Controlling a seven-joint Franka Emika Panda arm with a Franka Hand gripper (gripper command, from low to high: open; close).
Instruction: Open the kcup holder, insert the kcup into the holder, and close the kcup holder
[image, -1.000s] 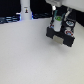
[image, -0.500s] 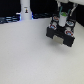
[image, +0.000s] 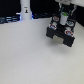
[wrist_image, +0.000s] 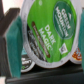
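Jaws (image: 63, 19) pinched on pod (wrist_image: 47, 32), teal pad (wrist_image: 13, 41) pressed to pod's edge in wrist view. Pod: round, green and white lid printed "Green Mountain" and "Dark Magic", held tilted, close to lens. Further pods (wrist_image: 76, 56) glimpsed behind it, blurred. Holder (image: 61, 32): black, boxy, drawer pulled out, set on white table (image: 30, 57) toward exterior view's right, near far edge. Jaws positioned directly over holder, low above open drawer; contact between pod and drawer not determinable. Arm (image: 64, 4) white, entering from top of exterior view. White bottle-like object (image: 25, 10) standing upright at far edge, toward exterior view's left, well apart from holder.
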